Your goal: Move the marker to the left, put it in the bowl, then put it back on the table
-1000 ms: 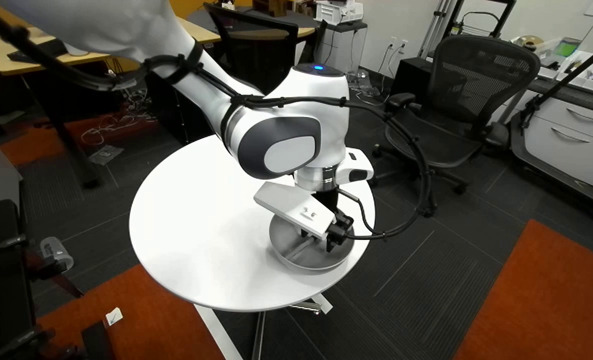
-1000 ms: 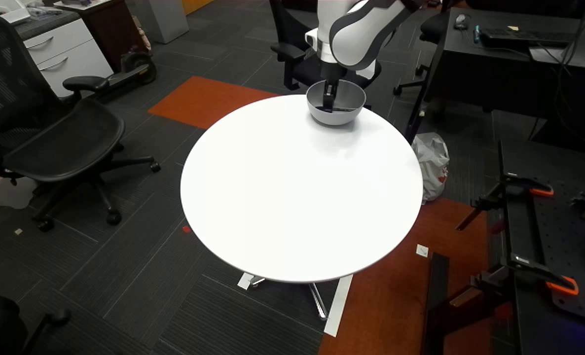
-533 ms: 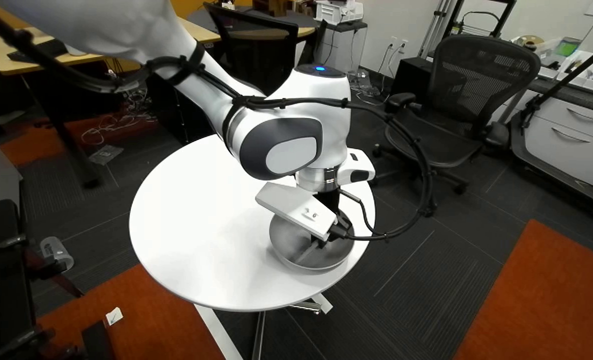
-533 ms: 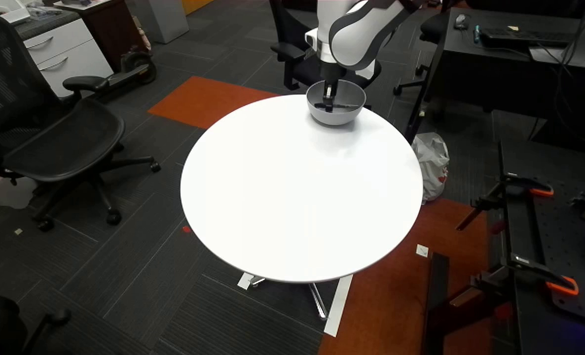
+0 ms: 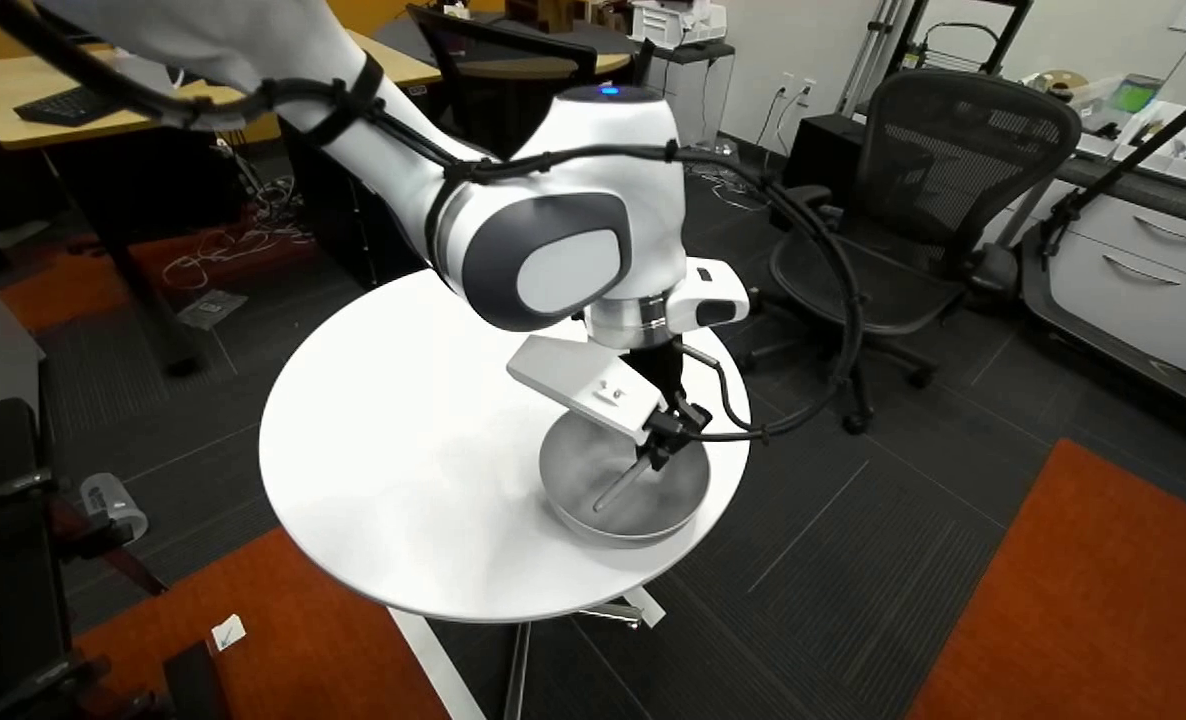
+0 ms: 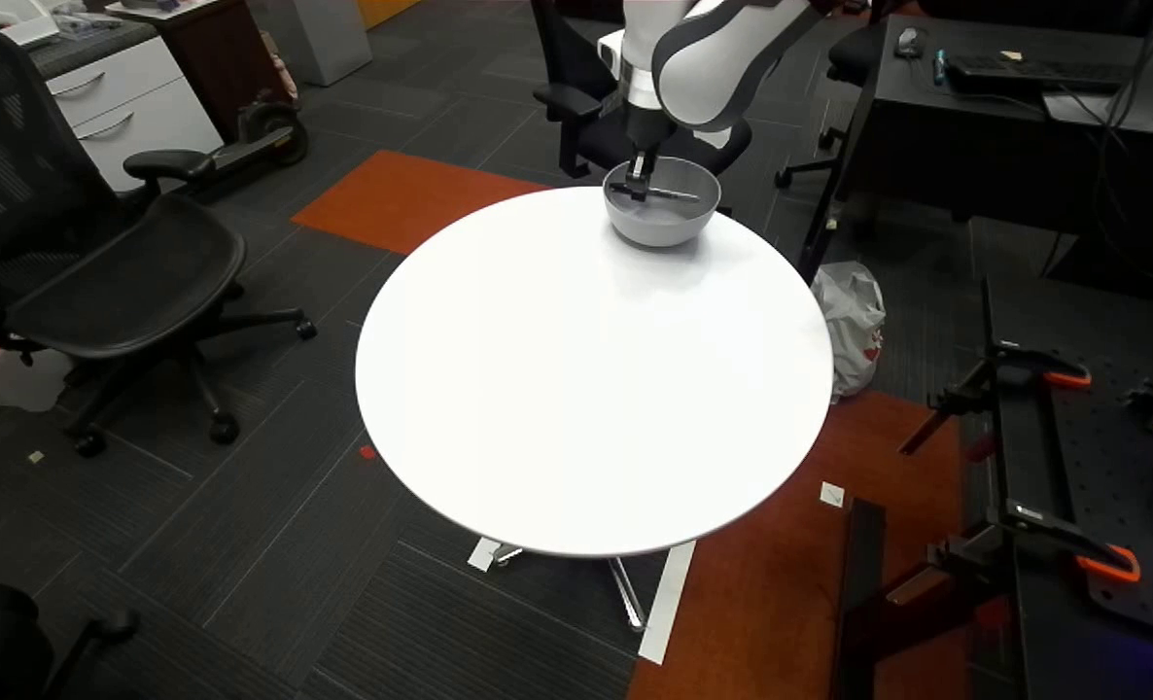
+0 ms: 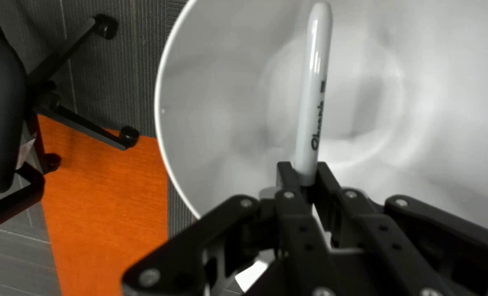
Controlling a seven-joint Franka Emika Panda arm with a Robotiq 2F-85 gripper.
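1. Claw (image 7: 305,174): nearly closed, gap btwn its 2 fingertips (image 7: 286,174) only as wide as the marker (image 7: 314,94) pinched there.
2. Marker held btwn tips; lt-grey body w/ blk lettering juts out past them, away fr. claw.
3. Marker & tips w/in outline of bowl (image 6: 659,231) in both ext. views & over bowl's floor in wrist view; can't tell if marker touches bowl.
4. Qty: 1 claw, 1 marker, 1 bowl, 1 table (image 6: 586,389); bowl stands on table, nr edge.
5. Bkgd, in an ext. view: 2 orange-tipped clamps (image 6: 1072,378), 1 plastic bag (image 6: 851,326), 1 mouse (image 6: 910,44).
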